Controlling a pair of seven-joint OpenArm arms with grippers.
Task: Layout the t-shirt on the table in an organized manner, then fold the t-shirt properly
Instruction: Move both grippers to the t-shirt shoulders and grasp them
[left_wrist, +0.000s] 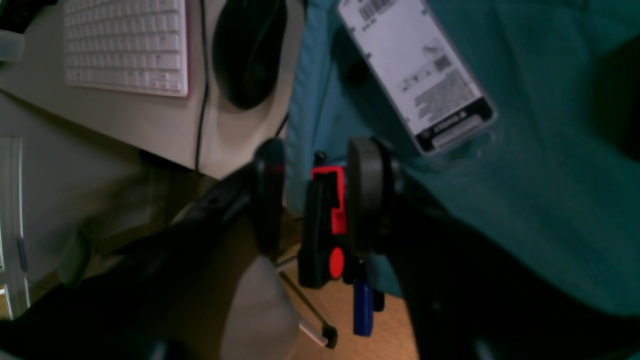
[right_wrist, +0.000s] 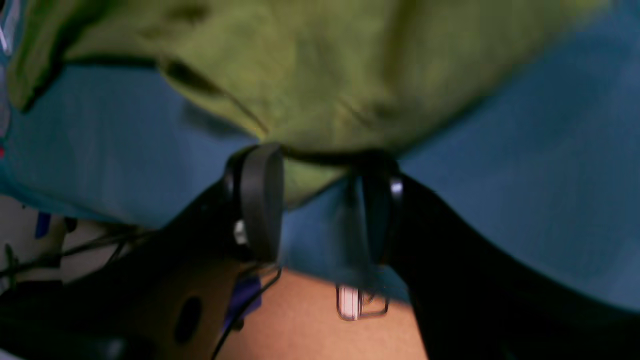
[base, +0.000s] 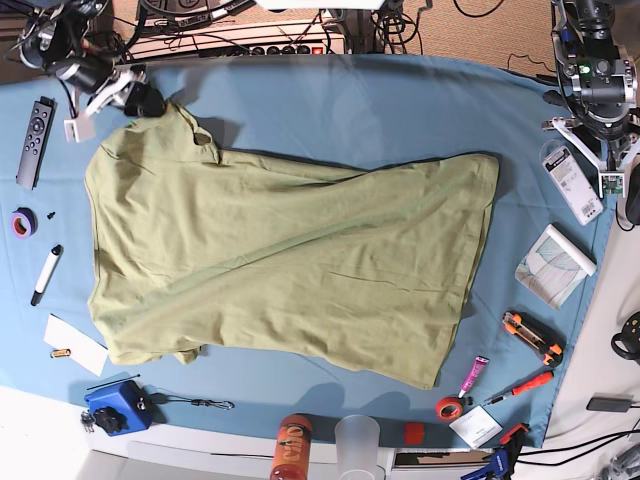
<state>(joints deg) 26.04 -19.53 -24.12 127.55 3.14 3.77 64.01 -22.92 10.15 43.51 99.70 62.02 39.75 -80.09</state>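
Shirt (base: 290, 265), olive green, lies spread across the middle of the table (base: 400, 100), covered in blue cloth, with its hem toward the base view's right and its shoulders toward the left. The body is mostly flat with long diagonal wrinkles; one sleeve at the upper left is bunched and drawn toward the right gripper (base: 140, 100), the other sleeve at the lower left is tucked under. In the right wrist view the right gripper (right_wrist: 320, 200) has its two fingers part open with a point of green fabric (right_wrist: 310, 180) between them, near the left finger; whether that cloth is pinched I cannot tell, as the picture is blurred. The left gripper (left_wrist: 315, 195) is out past the table's far right side, well apart from the shirt, its fingers standing apart with nothing between them. Below it in that wrist view lie a labelled packet (left_wrist: 415, 70) on the cloth, and a keyboard (left_wrist: 125, 45) and mouse (left_wrist: 250, 50) on a desk beyond. Around the shirt sit a remote (base: 33, 140), a marker (base: 45, 273), tape (base: 24, 221) and a cup (base: 357, 442).
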